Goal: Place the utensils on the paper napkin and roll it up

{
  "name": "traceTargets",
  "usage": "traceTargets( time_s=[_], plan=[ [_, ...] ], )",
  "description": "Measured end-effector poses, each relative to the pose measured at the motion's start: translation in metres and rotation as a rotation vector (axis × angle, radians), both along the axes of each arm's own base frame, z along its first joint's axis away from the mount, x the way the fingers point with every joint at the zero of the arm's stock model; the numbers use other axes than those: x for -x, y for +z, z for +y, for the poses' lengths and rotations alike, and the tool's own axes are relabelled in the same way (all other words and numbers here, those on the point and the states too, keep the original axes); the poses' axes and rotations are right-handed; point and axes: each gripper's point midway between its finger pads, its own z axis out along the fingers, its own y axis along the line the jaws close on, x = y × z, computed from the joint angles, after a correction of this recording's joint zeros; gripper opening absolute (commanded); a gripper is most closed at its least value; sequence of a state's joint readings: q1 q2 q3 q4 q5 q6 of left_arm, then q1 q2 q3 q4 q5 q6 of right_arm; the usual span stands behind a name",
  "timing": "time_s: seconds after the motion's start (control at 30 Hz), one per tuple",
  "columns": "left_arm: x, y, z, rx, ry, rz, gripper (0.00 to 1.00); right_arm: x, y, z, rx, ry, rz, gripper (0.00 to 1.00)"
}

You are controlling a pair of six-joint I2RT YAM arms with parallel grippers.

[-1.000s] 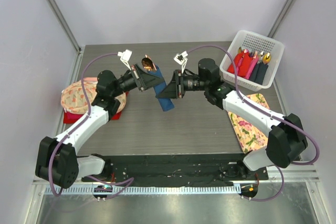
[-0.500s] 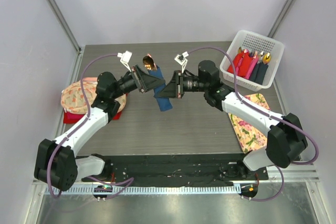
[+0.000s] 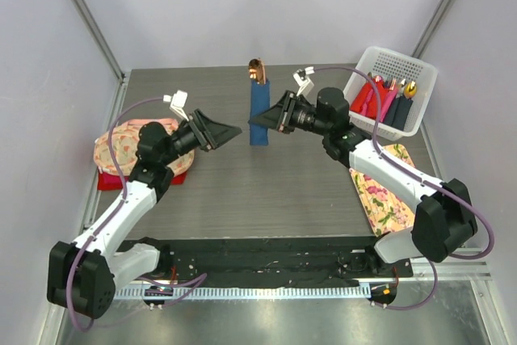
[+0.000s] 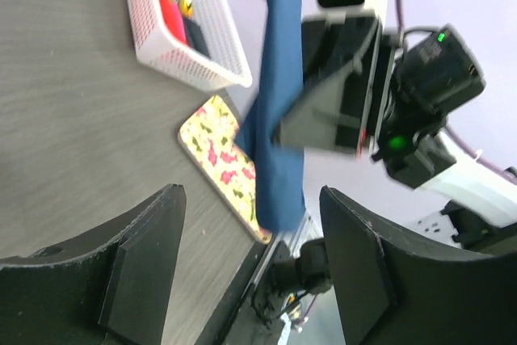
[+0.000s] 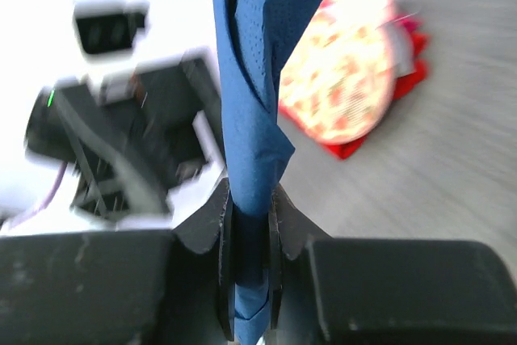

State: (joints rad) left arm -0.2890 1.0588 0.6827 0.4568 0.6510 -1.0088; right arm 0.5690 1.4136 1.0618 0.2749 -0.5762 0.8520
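The paper napkin [image 3: 259,112] is a dark blue roll held upright above the table's middle. The copper tips of the utensils [image 3: 256,68] poke from its top. My right gripper [image 3: 262,121] is shut on the roll's lower part. In the right wrist view its fingers [image 5: 224,232] press both sides of the roll [image 5: 250,78]. My left gripper [image 3: 224,131] stands open to the left of the roll, apart from it. In the left wrist view the roll [image 4: 279,103] hangs beyond the spread fingers [image 4: 145,264], and nothing lies between them.
A white basket [image 3: 420,74] at the back right holds red, pink and dark rolls. A floral cloth [image 3: 380,187] lies flat under the right arm. At the left a floral cloth [image 3: 117,151] is piled on a red sheet.
My left gripper opened, let go of the blue roll and drew back to the left. The right gripper swung the roll upright and carried it a little toward the back.
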Motion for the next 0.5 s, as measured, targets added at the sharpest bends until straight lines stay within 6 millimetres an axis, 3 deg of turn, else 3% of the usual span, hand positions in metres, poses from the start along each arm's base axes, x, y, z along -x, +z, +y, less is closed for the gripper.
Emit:
traceTargets(
  time_s=[0.13, 0.27, 0.5],
  plan=[
    [0.010, -0.017, -0.006, -0.067, -0.010, 0.002, 0.68, -0.027, -0.012, -0.015, 0.045, -0.163, 0.071, 0.01],
    [0.015, -0.022, -0.014, -0.252, -0.020, -0.139, 0.63, -0.040, -0.018, -0.024, 0.104, -0.259, 0.128, 0.01],
    [0.059, 0.006, -0.042, -0.644, -0.136, -0.886, 0.50, -0.036, -0.031, -0.025, 0.171, -0.300, 0.189, 0.01]
  ],
)
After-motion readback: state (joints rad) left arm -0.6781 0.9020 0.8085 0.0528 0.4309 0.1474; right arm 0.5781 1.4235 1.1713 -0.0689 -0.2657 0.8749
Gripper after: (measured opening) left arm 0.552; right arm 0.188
